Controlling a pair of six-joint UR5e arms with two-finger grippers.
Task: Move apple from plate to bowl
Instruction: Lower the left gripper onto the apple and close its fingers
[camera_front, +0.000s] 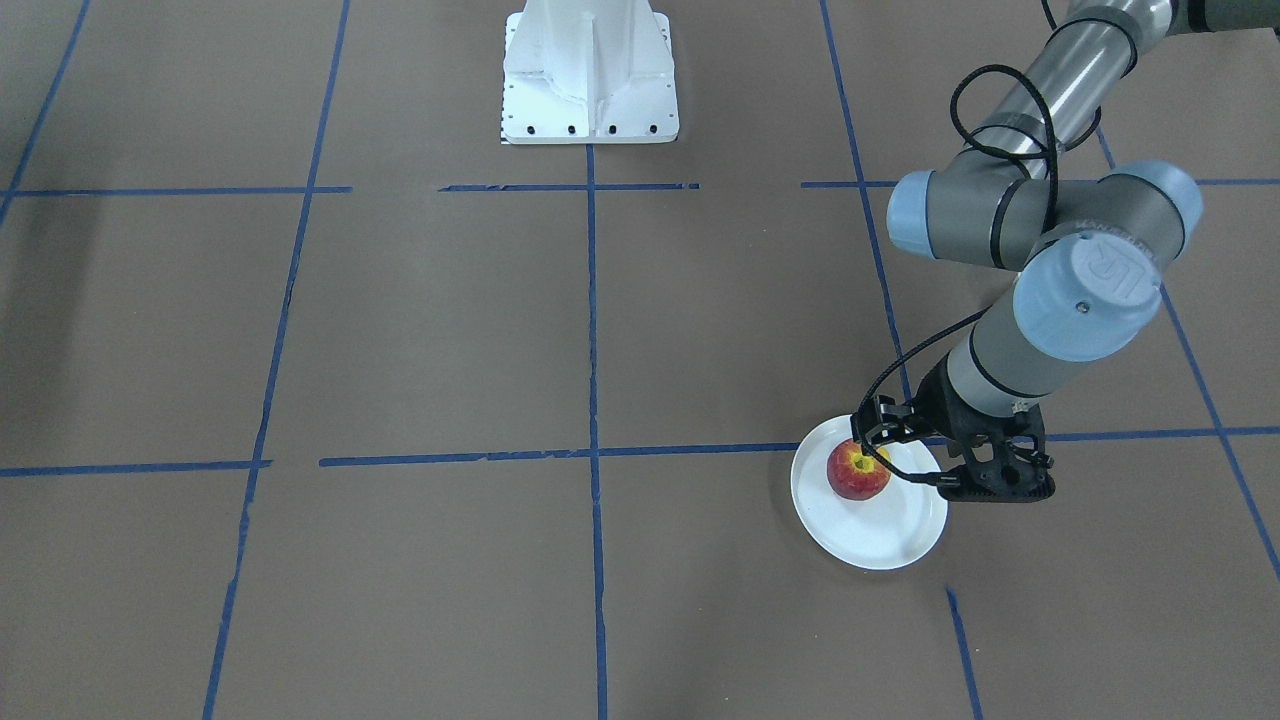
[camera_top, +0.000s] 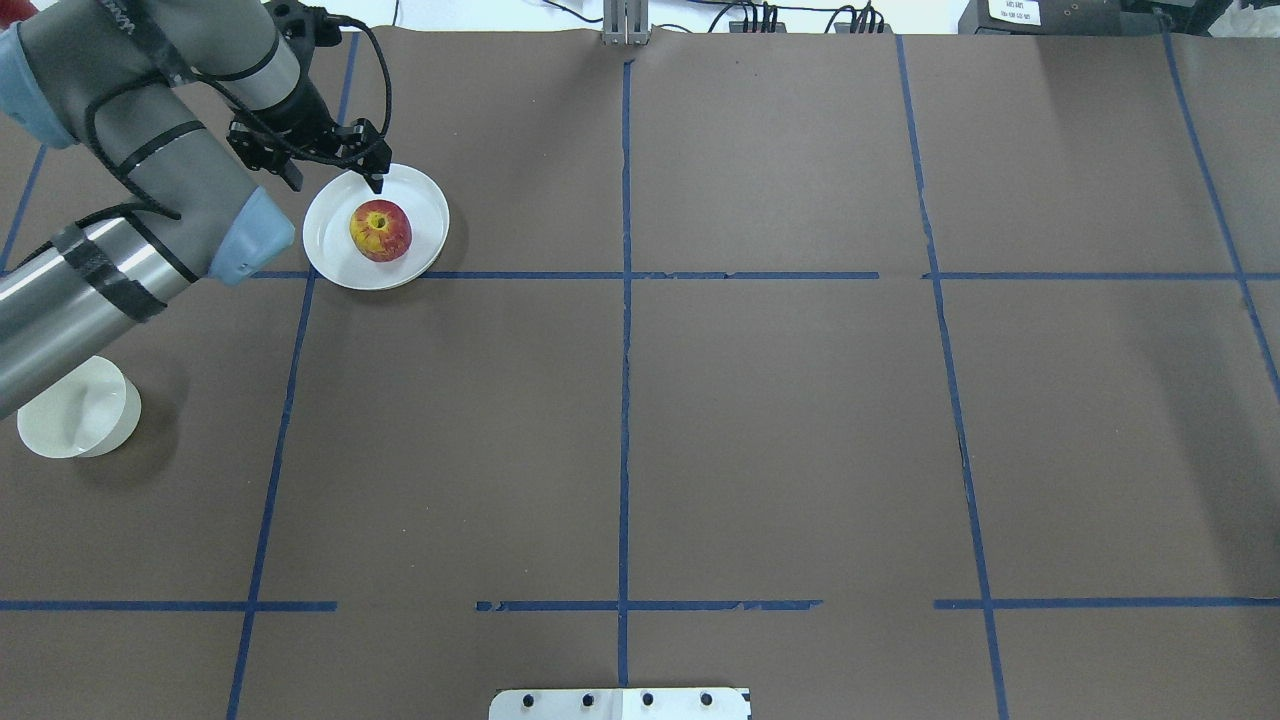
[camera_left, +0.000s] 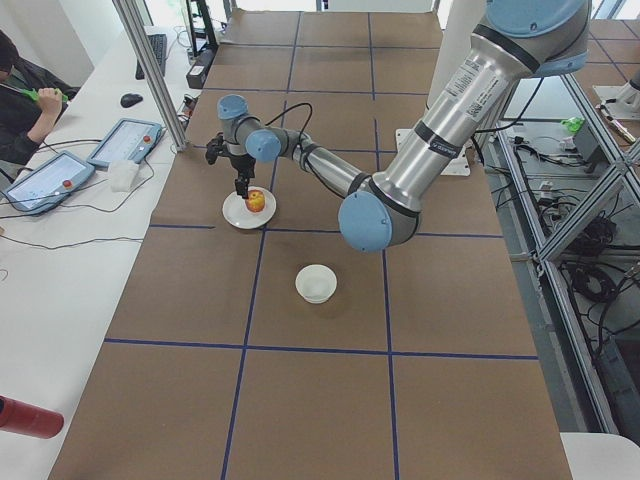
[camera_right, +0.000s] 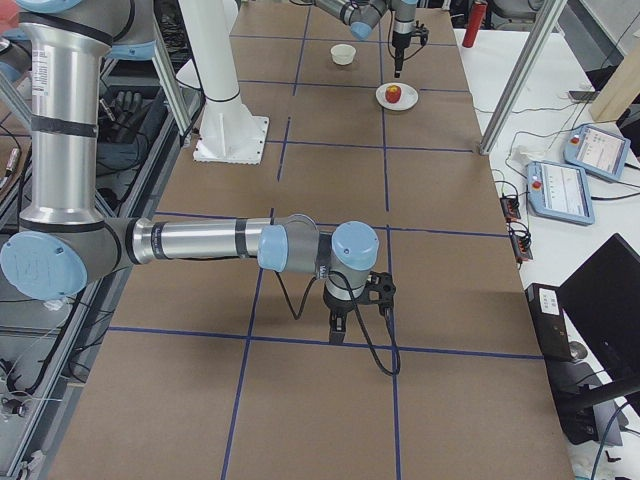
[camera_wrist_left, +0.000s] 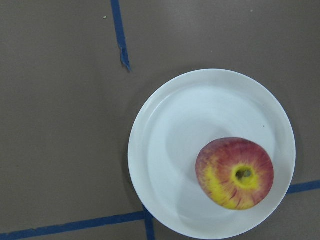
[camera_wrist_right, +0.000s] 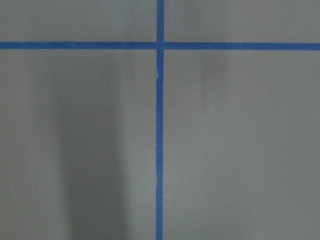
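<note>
The red and yellow apple (camera_front: 858, 470) (camera_top: 380, 230) (camera_wrist_left: 235, 172) lies on the white plate (camera_front: 880, 535) (camera_top: 425, 200) (camera_wrist_left: 200, 110), stem dimple up. My left gripper (camera_front: 930, 460) (camera_top: 336, 183) hangs open and empty above the plate's rim, beside the apple and not touching it. The off-white bowl (camera_top: 75, 415) (camera_left: 316, 283) stands empty, nearer the robot, partly under my left forearm in the overhead view. My right gripper (camera_right: 345, 322) shows only in the exterior right view, low over bare table, and it is open.
Blue tape lines grid the brown table. The white mount stands at the table's middle edge. Tablets (camera_left: 125, 142) lie on the side desk across the table from the robot, and a red can (camera_left: 30, 417) lies on it at the end beyond the bowl.
</note>
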